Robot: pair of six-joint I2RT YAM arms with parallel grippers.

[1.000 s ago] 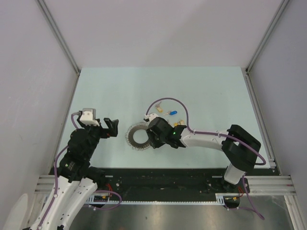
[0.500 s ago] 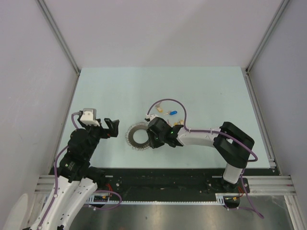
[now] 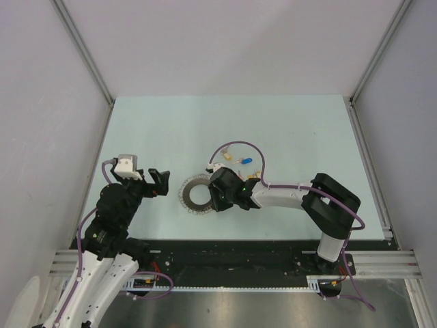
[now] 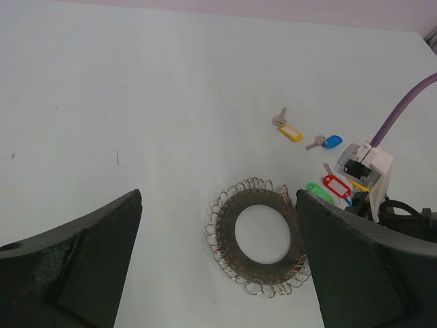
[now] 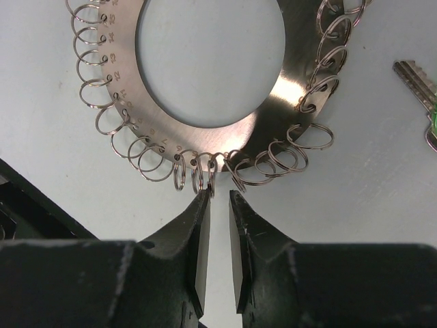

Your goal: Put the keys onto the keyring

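Loops look like the target: the right gripper (image 5: 217, 198) sits at the right edge of the flat silver metal keyring (image 5: 205, 140). Its jaws are narrowed to a slim gap with nothing between them, tips right at the little wire loops, probably lining up a pinch. The ring lies flat mid-table on the pale green table (image 4: 136, 102), so its fringe sticks out sideways. The left gripper (image 4: 218, 201) hovers left of it, jaws wide, empty.

Count: one ring, two grippers, and at least five small silver tagged keys to its far right: two yellow-tagged keys (image 4: 290, 132), blue-tagged key (image 4: 329, 142), red-tagged key (image 4: 336, 185), green-tagged key (image 4: 318, 192). More may be hidden.
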